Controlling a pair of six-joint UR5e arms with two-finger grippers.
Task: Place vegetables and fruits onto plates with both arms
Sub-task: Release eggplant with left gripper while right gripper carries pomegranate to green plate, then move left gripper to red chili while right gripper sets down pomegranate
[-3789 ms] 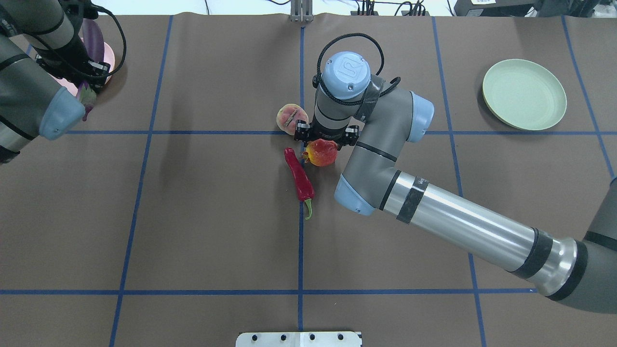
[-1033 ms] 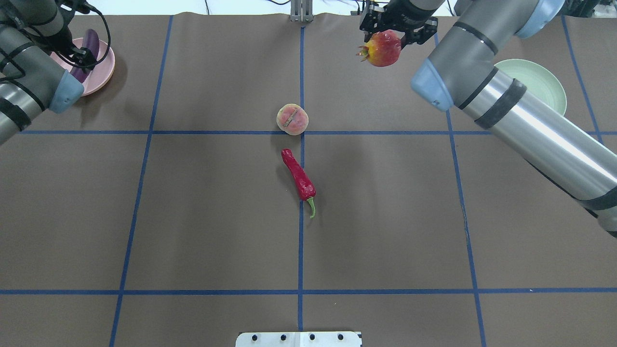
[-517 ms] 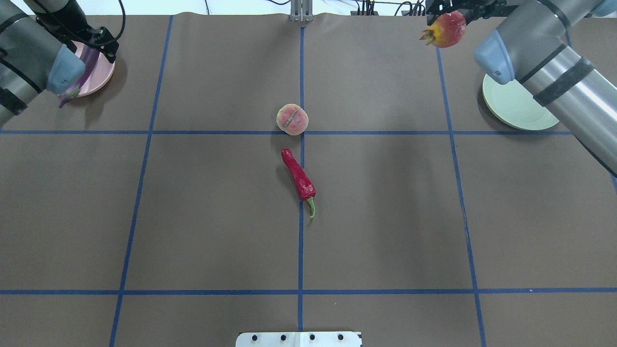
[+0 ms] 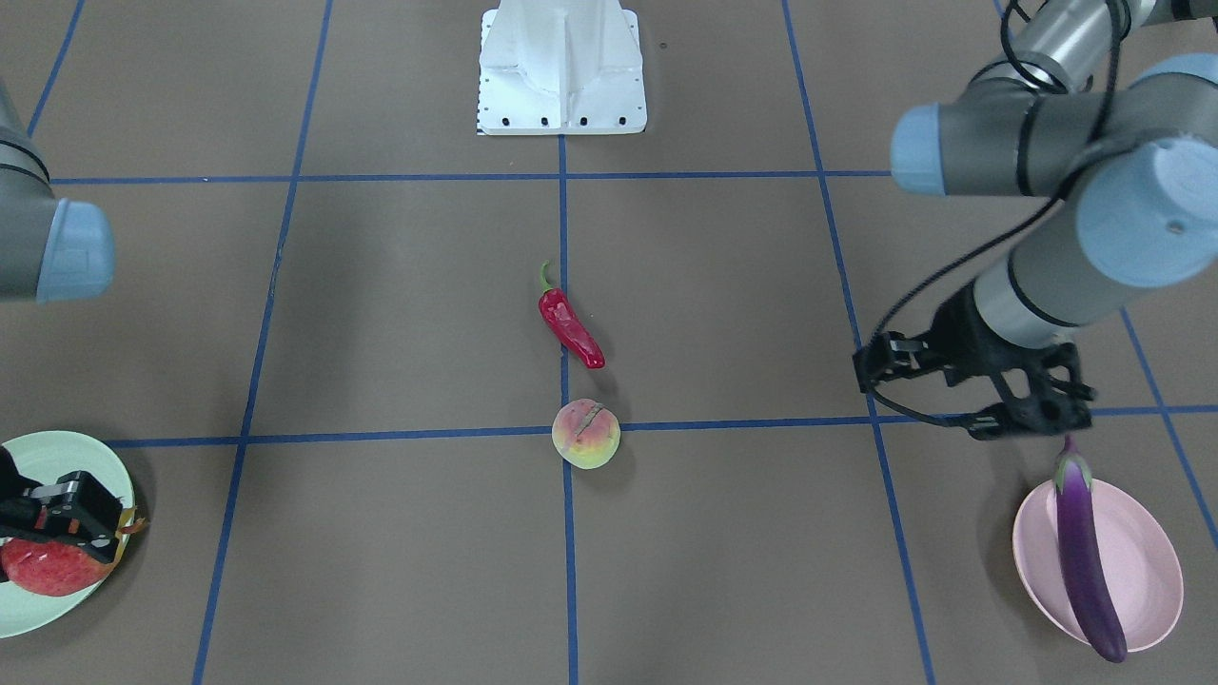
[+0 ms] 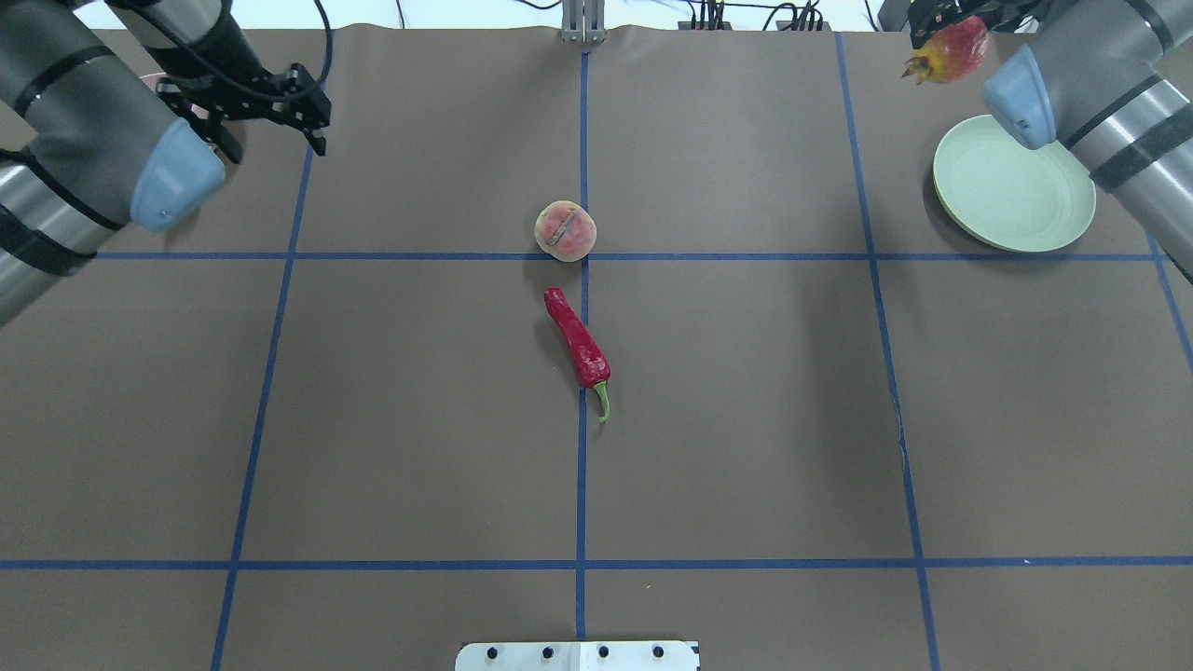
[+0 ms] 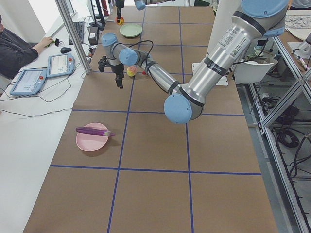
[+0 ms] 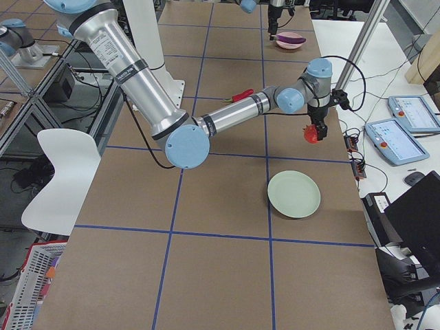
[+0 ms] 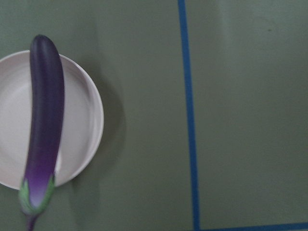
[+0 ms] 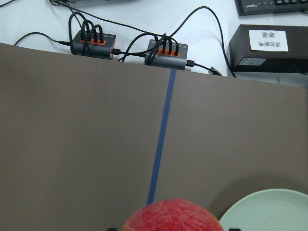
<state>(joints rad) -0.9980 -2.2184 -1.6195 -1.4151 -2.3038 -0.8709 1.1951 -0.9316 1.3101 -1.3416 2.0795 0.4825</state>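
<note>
A purple eggplant [image 4: 1080, 561] lies across the pink plate [image 4: 1147, 571] and overhangs its rim; the left wrist view shows it from above. My left gripper [image 5: 276, 138] hangs open and empty, up in the air beside that plate on the centre side. My right gripper [image 5: 958, 26] is shut on the red-orange fruit [image 5: 947, 48], held in the air just past the far-left rim of the mint plate [image 5: 1014, 184]. The peach [image 5: 565, 230] and the red chili [image 5: 578, 345] lie on the table's centre line, a short gap between them.
Blue tape lines divide the brown table cover. The white robot base [image 5: 578, 655] sits at the near edge. Cables and power hubs [image 9: 163, 53] lie beyond the far edge. A person [image 6: 14, 48] sits by tablets [image 6: 60, 63] at the side.
My right gripper lifted the red-orange fruit from the table's centre and carried it right toward the mint plate. My left gripper let go of the eggplant on the pink plate and moved toward the centre.
</note>
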